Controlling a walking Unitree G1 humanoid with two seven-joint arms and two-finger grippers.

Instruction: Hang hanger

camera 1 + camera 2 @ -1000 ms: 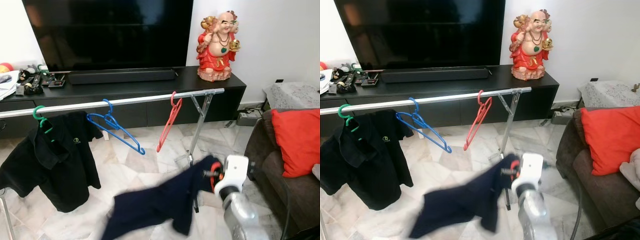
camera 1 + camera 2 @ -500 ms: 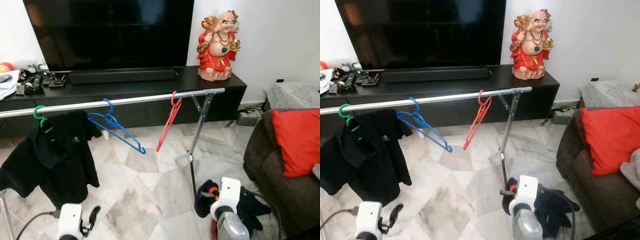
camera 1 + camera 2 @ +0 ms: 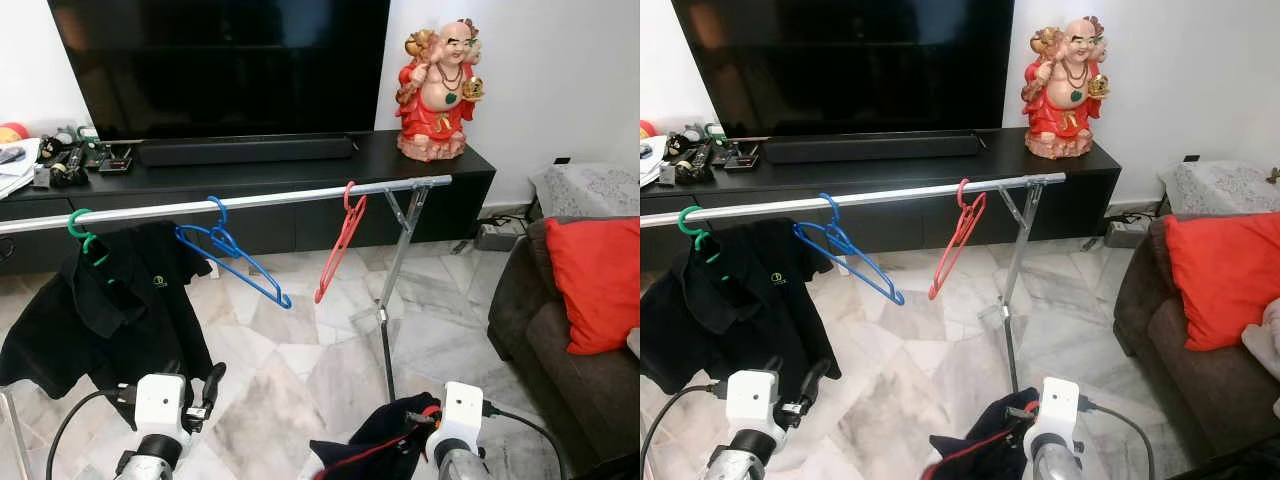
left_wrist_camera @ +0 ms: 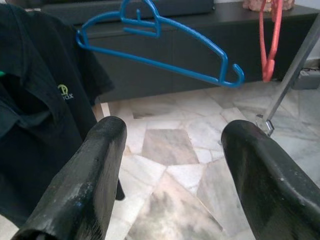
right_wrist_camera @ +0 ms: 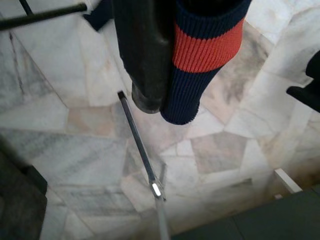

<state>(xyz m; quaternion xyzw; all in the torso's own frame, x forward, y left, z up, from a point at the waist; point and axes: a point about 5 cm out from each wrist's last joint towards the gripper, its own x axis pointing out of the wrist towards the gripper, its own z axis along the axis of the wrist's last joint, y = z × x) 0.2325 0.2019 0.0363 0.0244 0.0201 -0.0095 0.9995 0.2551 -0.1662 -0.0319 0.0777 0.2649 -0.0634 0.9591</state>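
So, in the left eye view you have a silver rail [image 3: 250, 200] running across in front of the TV cabinet [image 3: 300, 160]. A black polo shirt [image 3: 110, 300] hangs on a green hanger [image 3: 80, 230] near the rail's left end, an empty blue hanger [image 3: 235, 260] hangs at mid-rail, and an empty red hanger [image 3: 340, 240] hangs near the right end, by the upright. Your right gripper [image 3: 425, 420] sits low, clamped on a dark navy garment [image 3: 375, 450] with a red stripe.

In the right eye view your left gripper [image 3: 790, 390] is raised beside the polo's lower edge, empty.

The left wrist view shows its fingers [image 4: 90, 175] spread wide, holding nothing, aimed toward the blue hanger.

The right wrist view shows one black finger [image 5: 145, 50] pressed against the navy-and-red cuff above the marble floor [image 5: 75, 150].

I judge you early on: the garment is not yet on a hanger or the rail.
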